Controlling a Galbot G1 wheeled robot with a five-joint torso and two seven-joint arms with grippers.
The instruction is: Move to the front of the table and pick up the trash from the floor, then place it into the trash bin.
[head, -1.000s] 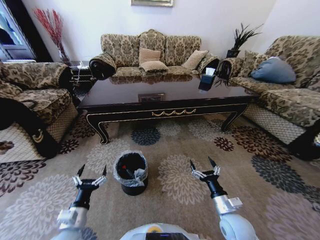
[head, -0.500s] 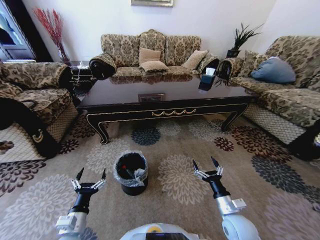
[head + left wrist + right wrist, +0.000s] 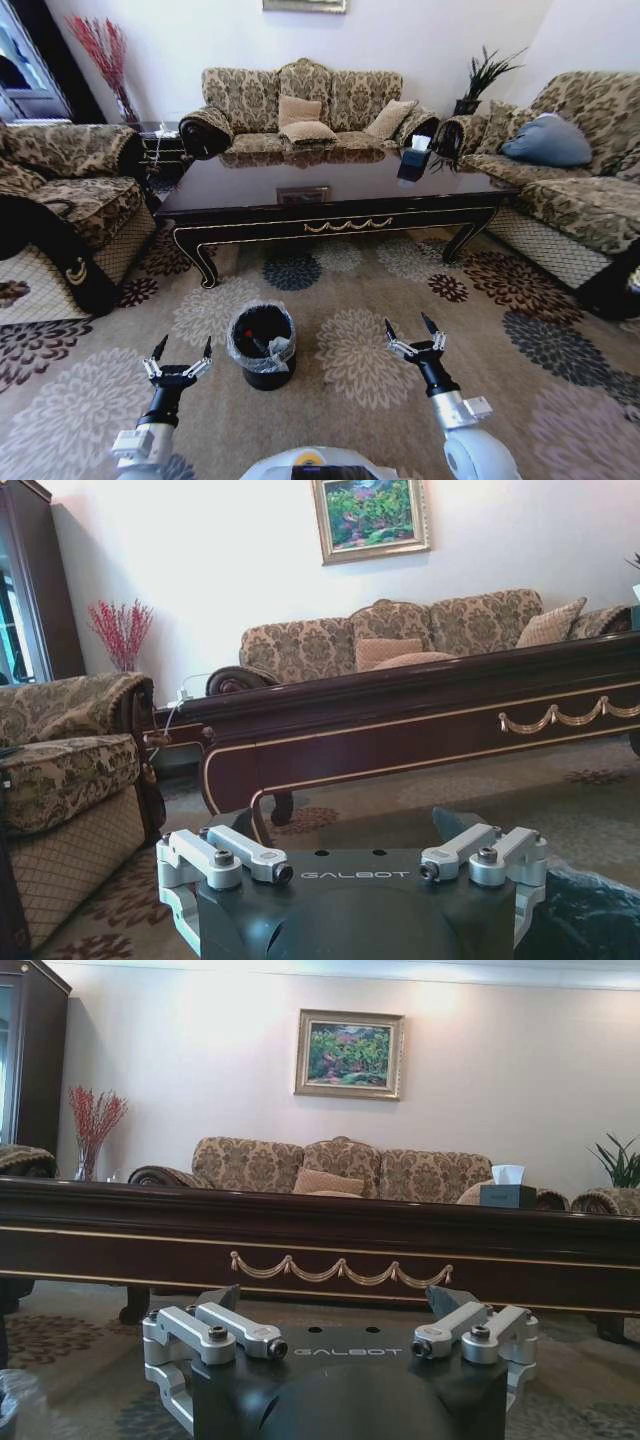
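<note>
Trash bin (image 3: pixel 261 345) between arms | both grippers low, jaws spread

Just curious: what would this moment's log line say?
left gripper: open, left of trash bin | right gripper: open | table: ahead

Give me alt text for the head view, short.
Both grippers, left and right, hang open and empty over patterned carpet, the lined black trash bin between them. The dark table stands beyond, sofas around it.

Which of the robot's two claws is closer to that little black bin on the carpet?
The left. The left gripper hangs open just beside the trash bin, on its left. The right gripper, also open, is farther off across the carpet on the bin's other side.
</note>
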